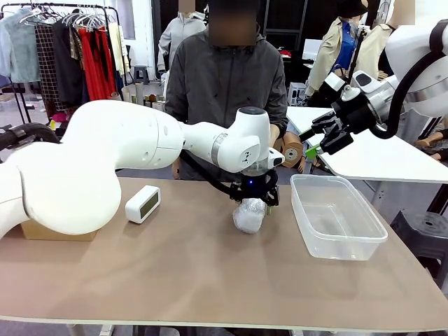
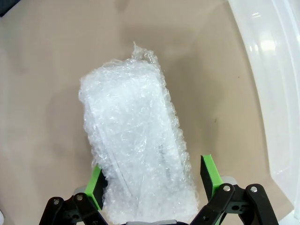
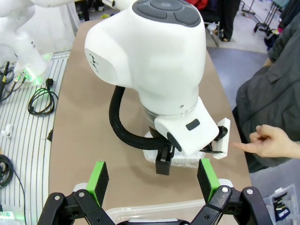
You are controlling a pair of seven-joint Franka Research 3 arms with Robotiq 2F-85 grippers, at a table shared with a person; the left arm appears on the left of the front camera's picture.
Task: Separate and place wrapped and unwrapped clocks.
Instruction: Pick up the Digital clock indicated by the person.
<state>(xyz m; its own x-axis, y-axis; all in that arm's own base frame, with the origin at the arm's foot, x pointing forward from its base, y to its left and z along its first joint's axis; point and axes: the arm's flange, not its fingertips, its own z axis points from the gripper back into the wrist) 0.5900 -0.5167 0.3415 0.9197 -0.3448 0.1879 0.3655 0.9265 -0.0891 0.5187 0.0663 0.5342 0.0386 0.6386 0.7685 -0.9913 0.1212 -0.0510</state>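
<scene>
Straddling the bubble-wrapped bundle (image 1: 248, 215) at mid-table beside the clear tub (image 1: 364, 241), the left gripper (image 1: 255, 190) stood open, seemingly to grasp it, while the right gripper (image 1: 320, 140) hung open, clear aside.

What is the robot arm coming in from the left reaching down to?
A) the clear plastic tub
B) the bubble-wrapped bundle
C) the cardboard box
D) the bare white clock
B: the left gripper is down over the bubble-wrapped bundle with an open green pad on either side of it, while the bare white clock lies well apart from it.
</scene>
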